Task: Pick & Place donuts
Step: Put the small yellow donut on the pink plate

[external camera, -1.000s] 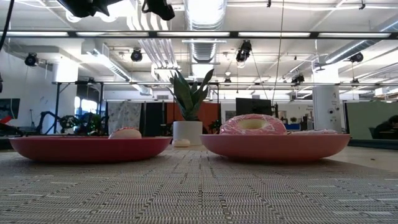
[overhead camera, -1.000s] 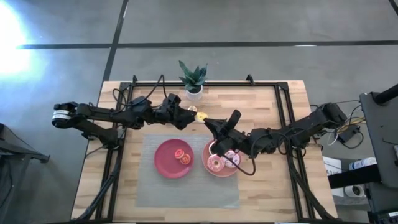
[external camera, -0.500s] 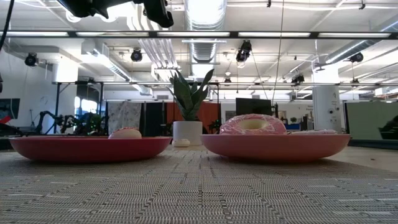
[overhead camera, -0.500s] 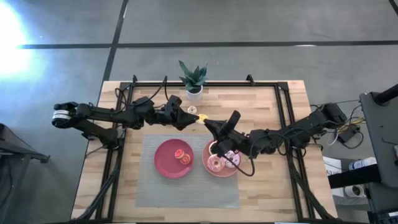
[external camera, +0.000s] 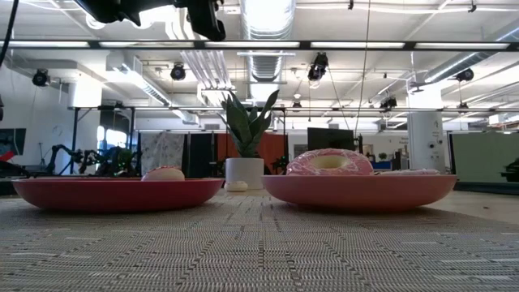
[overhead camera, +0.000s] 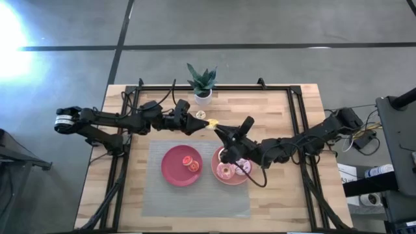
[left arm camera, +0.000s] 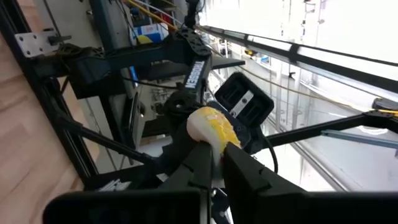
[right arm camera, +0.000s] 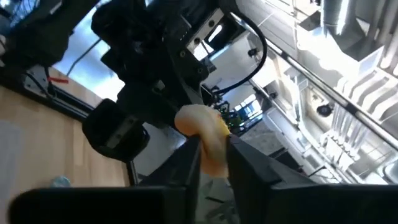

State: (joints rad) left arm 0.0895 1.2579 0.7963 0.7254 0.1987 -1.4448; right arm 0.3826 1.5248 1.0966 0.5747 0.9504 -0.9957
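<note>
**So both claws are on one tiny donut**

Left gripper (overhead camera: 203, 121) and right gripper (overhead camera: 217, 127) meet in mid-air above the table (overhead camera: 273, 107), the left clamped on the yellowish donut (overhead camera: 211, 122), the right starting to open around it. Pink donut (overhead camera: 225, 171) sits on the right plate (overhead camera: 218, 158), red one (overhead camera: 190, 162) on the left plate (overhead camera: 171, 170).

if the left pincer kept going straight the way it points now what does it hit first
Most likely the right pincer. The left pincer points across the table straight at it, and its fingers are closed on the small yellow donut while the right fingers have begun to open around it, above the wooden table. Depth is hard to judge.
</note>
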